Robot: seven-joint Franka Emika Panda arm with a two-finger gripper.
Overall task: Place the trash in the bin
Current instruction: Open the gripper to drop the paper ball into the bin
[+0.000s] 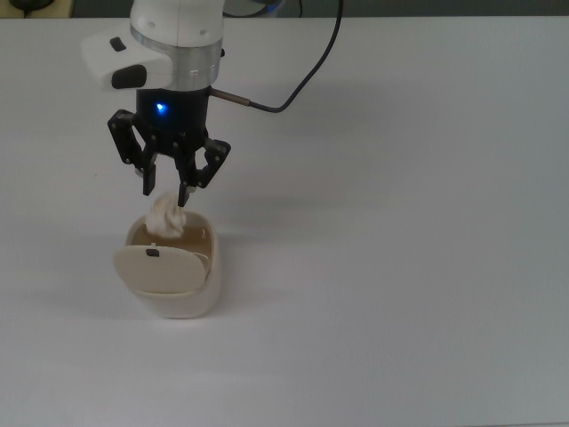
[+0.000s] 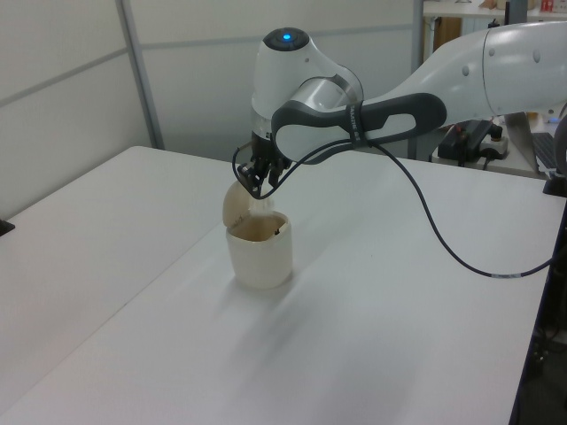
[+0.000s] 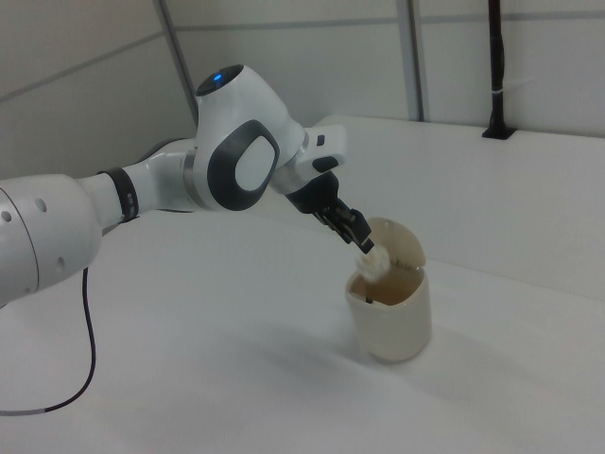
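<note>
One white Franka arm with grey joint bands and a black cable; one black two-finger gripper at upper left of centre in the top view, blue indicator light lit on its body. Fingers spread apart in the top view, one on each side of the space above the wad; nothing pinched between them

One piece of trash: small crumpled off-white paper wad, lumpy, roughly round. In the top view it is just below the fingertips, over the far edge of the bin's opening. In the right view the wad is dropping above the opening, directly under the gripper; whether a fingertip touches it cannot be told. In the left view the gripper hangs just above the opening, and the wad is not clearly separable from the pale interior

One bin: small cream-beige plastic, rounded corners, lower left of centre in the top view. Swing lid tilted open, one small dark mark on it. Left view: bin standing upright at centre-left, lid raised behind the opening. Right view: bin at right of centre, lid up on the far side

One white table carrying the bin; arm's shadow falls on it beside the bin
</note>
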